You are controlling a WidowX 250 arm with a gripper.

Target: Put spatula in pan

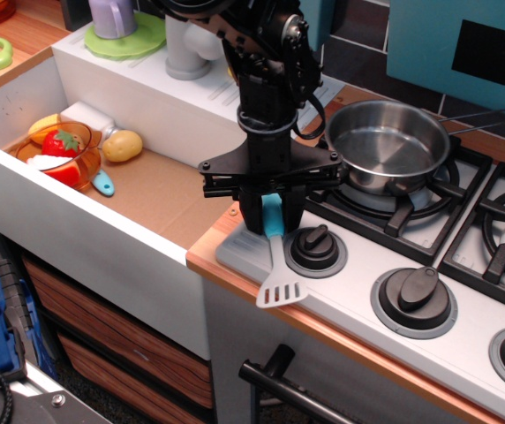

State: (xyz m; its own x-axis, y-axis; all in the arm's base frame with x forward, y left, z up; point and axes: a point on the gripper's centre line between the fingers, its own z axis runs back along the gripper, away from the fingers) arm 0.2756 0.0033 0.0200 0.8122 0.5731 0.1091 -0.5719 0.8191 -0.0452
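Observation:
The spatula [276, 261] has a light blue handle, a thin grey neck and a slotted grey head that hangs over the front edge of the stove. My gripper [272, 215] stands upright over the handle with its black fingers [251, 215] closed on either side of the blue handle. The pan [385, 144], shiny steel with a long thin handle pointing right, sits on the back left burner just right of and behind the gripper. The pan holds nothing.
Black stove knobs [315, 248] sit right beside the spatula. To the left is a sink [160, 190] holding an orange bowl [61, 155] with toy food, a short blue utensil [103, 183] and a yellow item [123, 145]. A grey faucet [188, 40] stands behind.

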